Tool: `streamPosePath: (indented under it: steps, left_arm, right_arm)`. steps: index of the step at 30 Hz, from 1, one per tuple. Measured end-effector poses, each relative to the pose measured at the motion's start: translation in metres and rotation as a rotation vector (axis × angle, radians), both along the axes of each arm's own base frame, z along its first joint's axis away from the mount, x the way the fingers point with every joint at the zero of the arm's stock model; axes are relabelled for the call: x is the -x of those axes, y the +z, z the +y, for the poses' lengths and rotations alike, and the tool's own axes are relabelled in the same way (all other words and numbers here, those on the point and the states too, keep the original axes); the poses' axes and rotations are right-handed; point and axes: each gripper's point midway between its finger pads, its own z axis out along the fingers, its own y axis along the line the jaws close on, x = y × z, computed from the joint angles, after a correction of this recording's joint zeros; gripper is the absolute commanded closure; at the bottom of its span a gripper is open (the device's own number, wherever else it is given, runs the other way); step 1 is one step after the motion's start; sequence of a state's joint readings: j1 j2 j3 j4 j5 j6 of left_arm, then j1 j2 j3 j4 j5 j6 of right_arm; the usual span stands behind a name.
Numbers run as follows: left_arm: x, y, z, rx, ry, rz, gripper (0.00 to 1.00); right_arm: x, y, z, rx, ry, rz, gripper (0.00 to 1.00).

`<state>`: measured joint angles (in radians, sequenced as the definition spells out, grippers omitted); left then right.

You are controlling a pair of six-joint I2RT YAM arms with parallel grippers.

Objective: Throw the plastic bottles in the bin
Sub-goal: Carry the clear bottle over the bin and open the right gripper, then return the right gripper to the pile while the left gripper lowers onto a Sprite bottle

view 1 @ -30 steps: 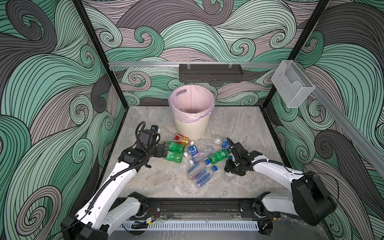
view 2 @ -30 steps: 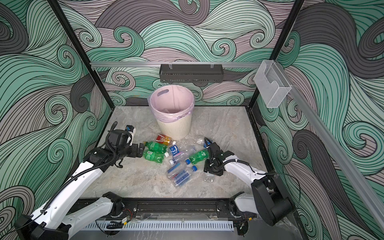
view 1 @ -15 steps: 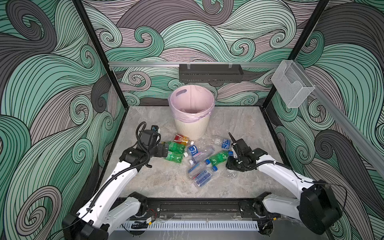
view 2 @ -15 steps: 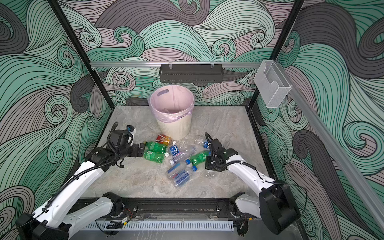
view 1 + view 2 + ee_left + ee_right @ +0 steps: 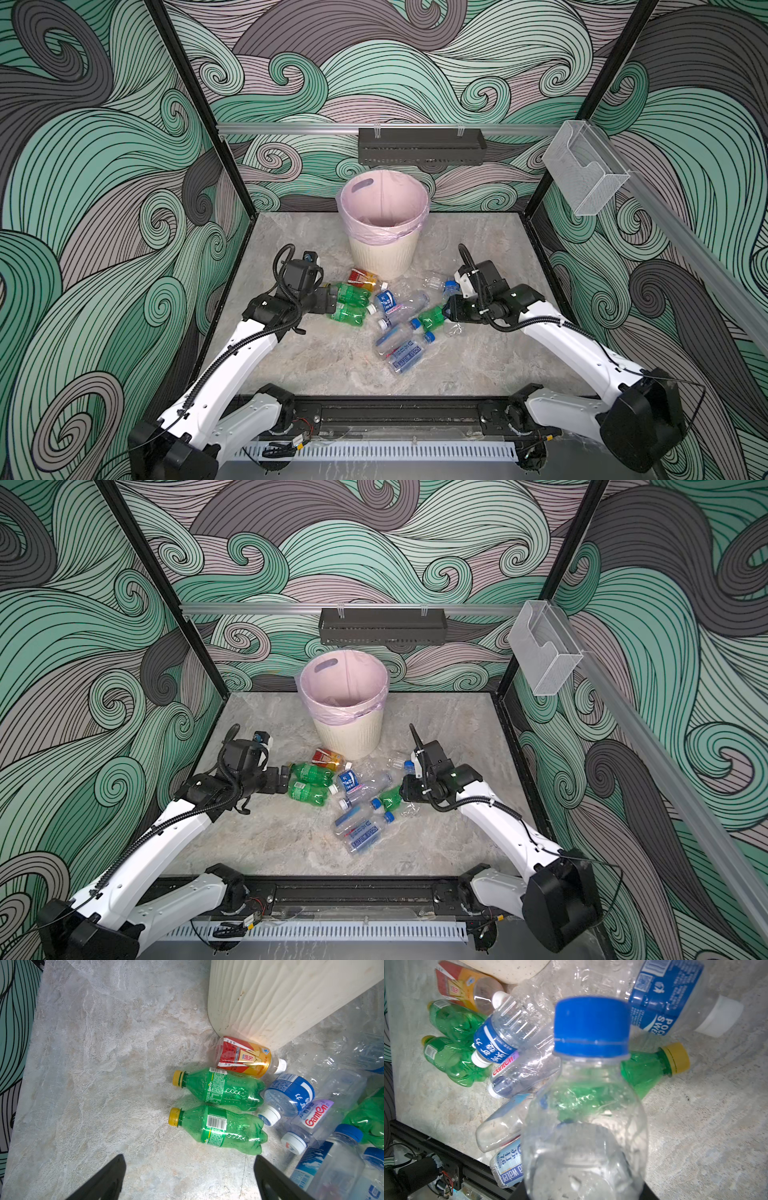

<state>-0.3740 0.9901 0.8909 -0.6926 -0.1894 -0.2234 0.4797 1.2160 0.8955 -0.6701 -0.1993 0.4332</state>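
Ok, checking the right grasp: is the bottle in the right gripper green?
No, the right wrist view shows the right gripper shut on a clear bottle with a blue cap.

The left arm (image 5: 232, 370) and the right arm (image 5: 569, 345) are built of glossy white rounded link shells joined by matte black joint housings (image 5: 266, 311). At each wrist, ribbed black cable conduit (image 5: 277, 270) is looped. Both are mounted on a black base rail (image 5: 399, 415) fronted by a white slotted duct (image 5: 386, 451). The left gripper (image 5: 189, 1159) is fitted with plain black wedge-shaped fingers (image 5: 104, 1180).
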Motion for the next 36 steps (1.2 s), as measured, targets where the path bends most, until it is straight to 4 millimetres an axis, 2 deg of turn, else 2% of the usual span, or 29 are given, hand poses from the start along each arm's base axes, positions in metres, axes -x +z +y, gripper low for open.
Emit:
streamPosePath:
  steps: [7, 10, 12, 14, 17, 18, 19, 21, 22, 24, 25, 27, 31, 34, 36]
  left_arm:
    - [0.003, -0.006, 0.003, -0.003, 0.017, 0.009, 0.01]
    - [0.004, -0.006, 0.004, 0.001, 0.021, 0.009, 0.01]
    - [0.004, -0.007, 0.004, 0.003, 0.025, 0.011, 0.01]
    - [0.004, -0.007, 0.004, 0.007, 0.029, 0.012, 0.01]
    - [0.004, -0.006, 0.004, 0.013, 0.036, 0.011, 0.01]
    - [0.005, -0.006, 0.004, 0.017, 0.039, 0.009, 0.01]
    - [0.005, -0.005, 0.004, 0.023, 0.044, 0.006, 0.01]
    - [0.006, -0.003, 0.004, 0.036, 0.051, 0.001, 0.01]
    - [0.007, -0.001, 0.005, 0.043, 0.055, -0.002, 0.01]
    - [0.009, 0.001, 0.005, 0.056, 0.063, -0.006, 0.01]
    - [0.011, 0.002, 0.006, 0.062, 0.068, -0.008, 0.01]
    - [0.013, 0.003, 0.007, 0.072, 0.081, -0.005, 0.01]
    - [0.020, -0.004, 0.009, 0.072, 0.099, 0.035, 0.01]
    - [0.021, -0.008, 0.009, 0.071, 0.101, 0.053, 0.01]
    - [0.021, -0.009, 0.008, 0.075, 0.100, 0.055, 0.01]
  right_arm:
    - [-0.018, 0.008, 0.016, -0.040, 0.027, -0.021, 0.56]
    - [-0.033, 0.026, 0.025, -0.067, 0.029, -0.060, 0.58]
    - [-0.047, 0.049, 0.034, -0.100, 0.036, -0.108, 0.58]
    - [-0.068, 0.085, 0.049, -0.148, 0.049, -0.171, 0.58]
    - [-0.110, 0.160, 0.080, -0.255, 0.092, -0.299, 0.59]
    - [-0.126, 0.191, 0.093, -0.301, 0.111, -0.355, 0.58]
    - [-0.144, 0.222, 0.106, -0.349, 0.129, -0.415, 0.52]
    - [-0.172, 0.272, 0.126, -0.419, 0.157, -0.511, 0.28]
    - [-0.188, 0.296, 0.135, -0.449, 0.164, -0.568, 0.22]
    - [-0.212, 0.330, 0.148, -0.496, 0.173, -0.656, 0.17]
    - [-0.221, 0.338, 0.151, -0.511, 0.172, -0.685, 0.17]
    - [-0.232, 0.336, 0.154, -0.516, 0.170, -0.693, 0.16]
    - [-0.234, 0.289, 0.150, -0.430, 0.168, -0.564, 0.14]
    - [-0.216, 0.252, 0.141, -0.357, 0.178, -0.466, 0.10]
    - [-0.196, 0.239, 0.131, -0.329, 0.185, -0.440, 0.07]
